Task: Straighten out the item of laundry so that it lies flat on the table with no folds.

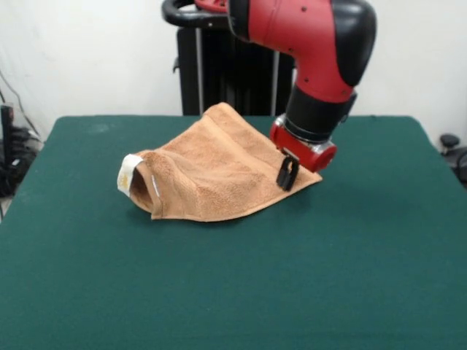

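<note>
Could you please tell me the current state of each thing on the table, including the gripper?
Towel: crumpled and folded over itself, not flat; one end curls up off the table.
Label: exposed at the towel's curled end, standing up.
Gripper: down at the towel's other edge, touching or just above it; nearly shut.
Table: covered in green cloth, smooth.

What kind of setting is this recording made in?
Probably a robot lab or test bench: a red and black arm with a gripper works over a table covered in green cloth, holding only one towel, against a bare white wall.
</note>
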Robot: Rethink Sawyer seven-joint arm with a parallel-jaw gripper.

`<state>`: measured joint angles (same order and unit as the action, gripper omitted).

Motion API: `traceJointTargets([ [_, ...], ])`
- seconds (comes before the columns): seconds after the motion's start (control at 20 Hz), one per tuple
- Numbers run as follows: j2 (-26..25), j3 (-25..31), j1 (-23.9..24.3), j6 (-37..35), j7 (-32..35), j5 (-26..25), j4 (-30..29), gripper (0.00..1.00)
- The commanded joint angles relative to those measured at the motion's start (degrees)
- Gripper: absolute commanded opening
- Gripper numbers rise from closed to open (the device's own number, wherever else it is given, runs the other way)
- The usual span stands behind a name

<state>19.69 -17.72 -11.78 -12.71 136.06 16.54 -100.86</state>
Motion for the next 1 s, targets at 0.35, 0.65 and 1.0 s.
traceJointTargets([
  [0.35, -1.50, 4.96, -3.52, -2.86, 10.08, 2.66, -1.21, 0.00],
  [0.65, -2.66, 0.36, -7.74, -6.49, 11.41, 2.82, 1.08, 0.00],
  [1.0, -2.76, -2.76, -8.27, -8.52, 10.11, 2.10, 1.03, 1.00],
])
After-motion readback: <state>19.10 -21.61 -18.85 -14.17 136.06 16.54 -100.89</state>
